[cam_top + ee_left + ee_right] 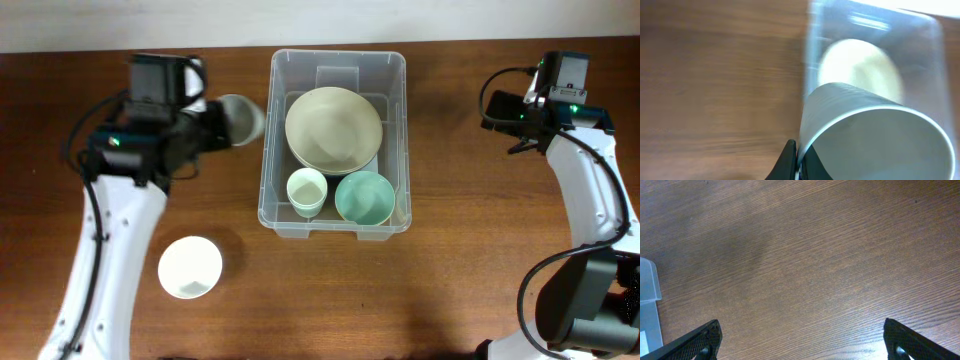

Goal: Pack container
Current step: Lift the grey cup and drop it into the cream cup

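Observation:
The clear plastic container (338, 70) stands at the table's middle. Inside are a large cream bowl (333, 128), a small pale green cup (307, 190) and a teal bowl (364, 197). My left gripper (222, 122) is shut on the rim of a grey cup (241, 119), held just left of the container's rim. In the left wrist view the fingers (799, 162) pinch the cup's wall (850, 107), with the container (875, 30) and cream bowl (860, 62) blurred behind. My right gripper (802, 340) is open and empty over bare wood, right of the container.
A white bowl (190, 267) sits on the table at the front left. The container's corner (649, 287) shows at the left edge of the right wrist view. The right arm (590, 190) stands along the table's right side.

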Motion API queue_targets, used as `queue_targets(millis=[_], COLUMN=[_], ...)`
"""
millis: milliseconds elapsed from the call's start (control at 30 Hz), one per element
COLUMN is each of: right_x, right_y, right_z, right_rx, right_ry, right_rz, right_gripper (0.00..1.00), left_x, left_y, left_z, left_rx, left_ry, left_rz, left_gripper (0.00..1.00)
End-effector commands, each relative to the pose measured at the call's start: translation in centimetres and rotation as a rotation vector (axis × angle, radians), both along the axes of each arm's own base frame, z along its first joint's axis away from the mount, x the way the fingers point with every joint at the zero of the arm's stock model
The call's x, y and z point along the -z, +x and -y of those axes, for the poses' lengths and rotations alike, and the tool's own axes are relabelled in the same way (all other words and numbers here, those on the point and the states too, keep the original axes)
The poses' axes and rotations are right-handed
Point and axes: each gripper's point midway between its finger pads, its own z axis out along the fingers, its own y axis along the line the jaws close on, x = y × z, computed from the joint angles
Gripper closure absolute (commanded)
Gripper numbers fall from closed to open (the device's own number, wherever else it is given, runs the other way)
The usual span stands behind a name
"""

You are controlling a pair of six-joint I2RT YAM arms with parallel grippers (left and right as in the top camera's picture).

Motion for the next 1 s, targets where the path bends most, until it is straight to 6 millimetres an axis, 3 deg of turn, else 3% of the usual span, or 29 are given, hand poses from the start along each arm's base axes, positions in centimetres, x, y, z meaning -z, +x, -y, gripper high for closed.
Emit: queue_targets(millis=[0,200,367,700,967], right_x=[-1.6,-1.6,-1.6,-1.6,-1.6], right_y=[0.1,0.1,0.1,0.1,0.1], right_z=[0.3,0.3,0.3,0.3,0.3], right_rx=[0.015,0.015,0.015,0.015,0.015], right_ry=[-0.010,-0.010,-0.010,-0.010,-0.010], right_rz=[0.037,0.037,0.037,0.037,0.037], right_gripper=[0.01,0.01,0.01,0.01,0.01], left_x=[0.0,1.5,3.8,8.5,9.1], left_y=[-1.0,-2.6,-3.2,-4.2,-3.9], left_z=[3.8,9.1,10.7,10.5,9.7], left_rx=[0.116,0.252,0.295,0.299,0.273], left_ry=[-0.005,0.011,0.037,0.094,0.141], left_rz=[-0.005,-0.044,-0.115,-0.289,-0.300], left_gripper=[0.99,0.99,0.99,0.99,0.99])
